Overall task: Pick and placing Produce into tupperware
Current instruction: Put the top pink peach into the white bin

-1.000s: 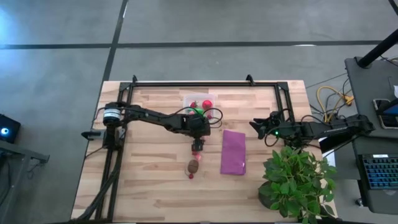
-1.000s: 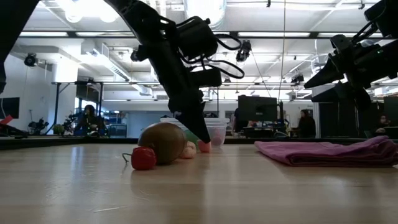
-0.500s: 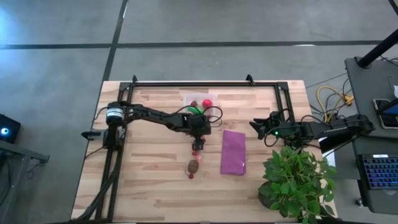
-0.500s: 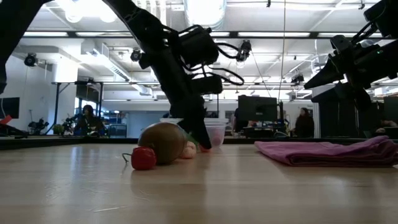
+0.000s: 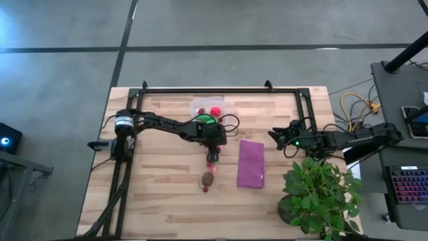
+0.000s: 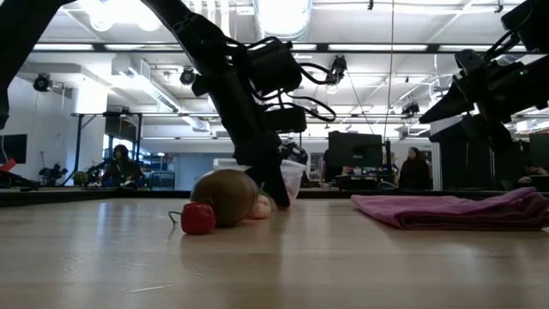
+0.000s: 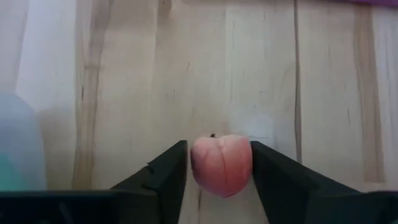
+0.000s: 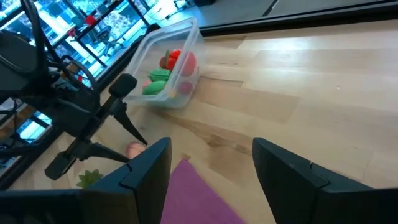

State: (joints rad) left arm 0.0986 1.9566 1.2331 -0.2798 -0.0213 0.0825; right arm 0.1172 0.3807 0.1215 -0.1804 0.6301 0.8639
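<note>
My left gripper reaches over the table's middle and is closing on a tiny pink-red bit. The clear tupperware sits just beyond it toward the far edge, holding red round pieces and a green one. The brown oval lies nearer the near edge with a small red piece beside it and a pale pink bit against it. My right gripper hovers open, right of the purple cloth. My left gripper is about to pinch the pink-red bit by its two opposite sides between its fingertips. The fingers come slanting down from above and from the far-left. The bit sits at table height; whether it is clear of the wood I cannot tell.
The purple cloth lies flat to the right of the produce. A potted plant stands at the table's near right corner. A black frame runs along the far edge. Bare wood spreads on the near left.
My left arm has tipped its fingers steeper over the pink bit and narrowed them around it. The tupperware has shifted a little toward the table's left and now looks tilted in the low view.
</note>
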